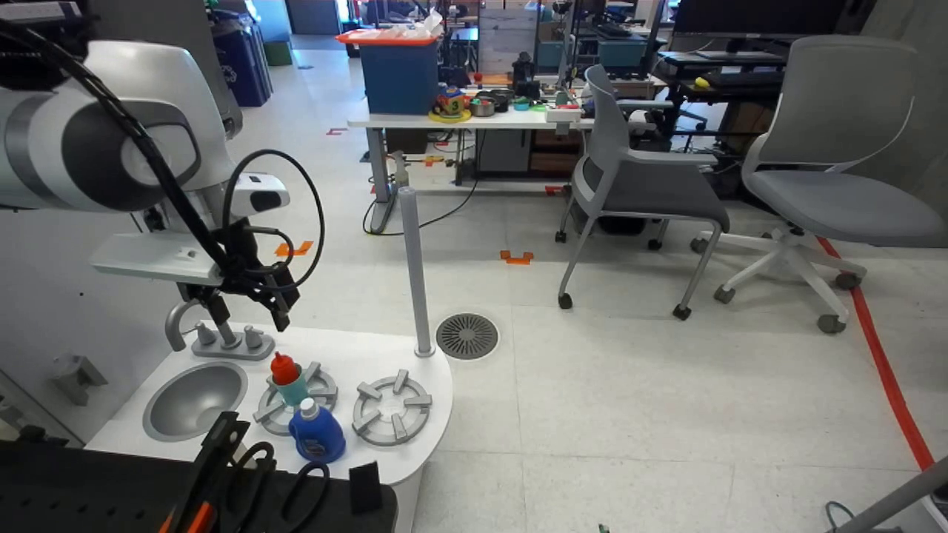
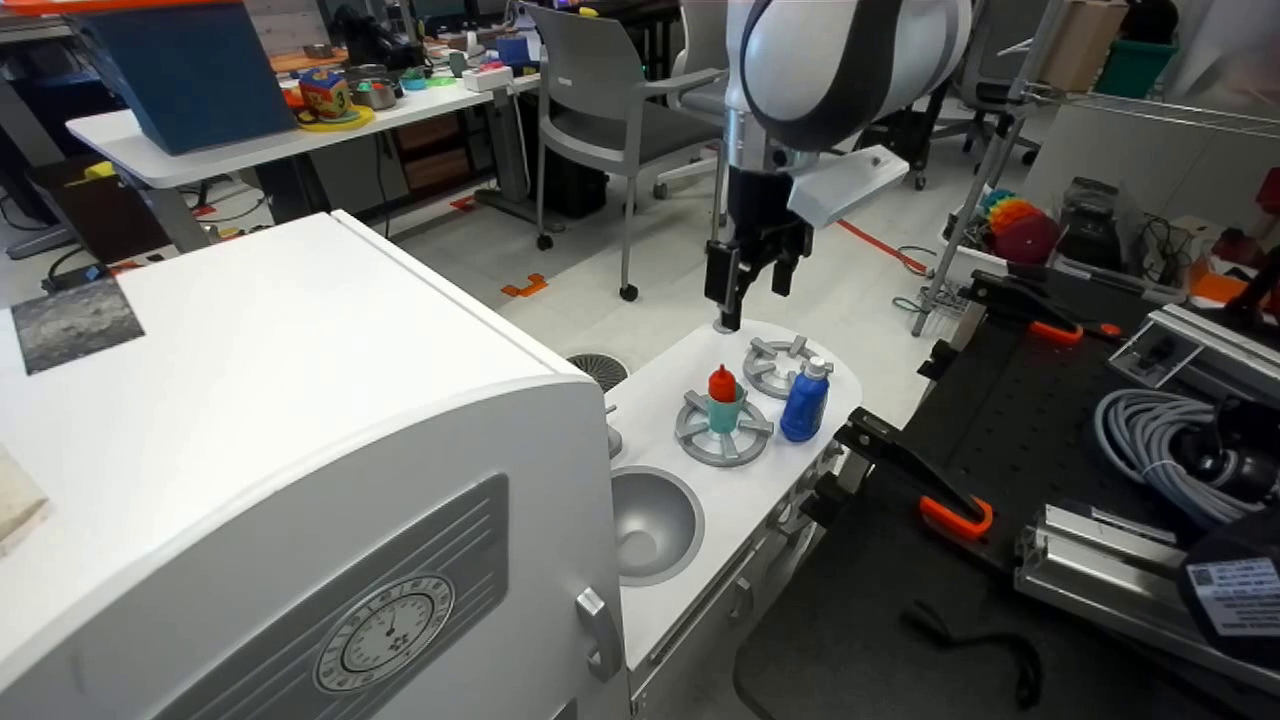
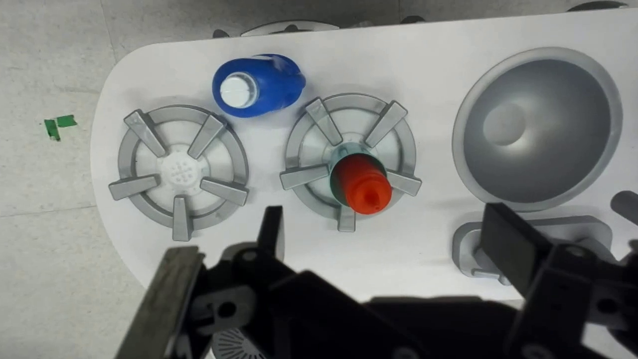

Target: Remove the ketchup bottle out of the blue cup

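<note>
The red ketchup bottle (image 1: 283, 369) stands inside the teal-blue cup (image 1: 294, 392), its upper part showing above the rim. Both also show in an exterior view, the bottle (image 2: 721, 385) over the cup (image 2: 722, 418). The cup sits on a grey toy burner (image 2: 690, 430). In the wrist view the bottle (image 3: 368, 192) leans a little within the cup (image 3: 349, 148); its lower part is hidden by the cup. My gripper (image 3: 383, 219) is open and empty, its fingers wide apart. In both exterior views the gripper (image 1: 252, 314) hangs above the counter, higher than the bottle and apart from it (image 2: 755, 305).
A blue bottle with a white cap (image 3: 279, 85) stands close to the cup's burner. A second burner (image 3: 239, 164) lies beyond it. The sink (image 3: 461, 124) and faucet base (image 3: 466, 244) are on the other side. A grey post (image 1: 415, 266) rises from the counter edge.
</note>
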Available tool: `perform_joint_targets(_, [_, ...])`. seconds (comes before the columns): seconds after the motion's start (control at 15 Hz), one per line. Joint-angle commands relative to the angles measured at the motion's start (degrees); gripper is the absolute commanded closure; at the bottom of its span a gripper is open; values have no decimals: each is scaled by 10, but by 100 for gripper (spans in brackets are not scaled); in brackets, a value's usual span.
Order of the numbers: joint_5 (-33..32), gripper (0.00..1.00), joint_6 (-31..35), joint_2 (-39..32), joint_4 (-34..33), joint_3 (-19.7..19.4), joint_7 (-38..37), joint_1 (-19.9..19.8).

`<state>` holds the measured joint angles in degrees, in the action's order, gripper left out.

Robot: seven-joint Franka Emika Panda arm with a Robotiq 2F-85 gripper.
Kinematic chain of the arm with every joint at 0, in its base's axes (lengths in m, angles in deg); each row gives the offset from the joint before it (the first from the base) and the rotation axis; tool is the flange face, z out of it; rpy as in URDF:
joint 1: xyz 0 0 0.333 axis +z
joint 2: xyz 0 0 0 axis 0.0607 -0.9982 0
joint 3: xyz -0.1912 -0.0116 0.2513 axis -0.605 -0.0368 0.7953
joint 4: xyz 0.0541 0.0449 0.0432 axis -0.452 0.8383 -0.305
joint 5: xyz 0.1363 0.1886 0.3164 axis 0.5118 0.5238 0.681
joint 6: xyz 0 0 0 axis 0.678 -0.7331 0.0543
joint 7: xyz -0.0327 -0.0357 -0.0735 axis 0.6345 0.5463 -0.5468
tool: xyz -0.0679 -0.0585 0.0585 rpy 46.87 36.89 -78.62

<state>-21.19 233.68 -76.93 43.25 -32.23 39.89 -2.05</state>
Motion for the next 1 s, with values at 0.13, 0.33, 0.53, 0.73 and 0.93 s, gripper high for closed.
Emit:
perform_joint_targets(0.13, [-10, 0, -7, -103, -104, -16, -20, 17])
perform_joint_targets(0.33, [-13, 0, -6, -138, -130, -17, -20, 26])
perform_joint_targets(0.53, [-13, 0, -8, -170, -159, -23, -26, 37])
perform_joint_targets(0.73, [-16, 0, -7, -200, -185, -36, -37, 52])
perform_joint_targets(0.93, [-19, 26, -9, -222, -205, -48, -45, 64])
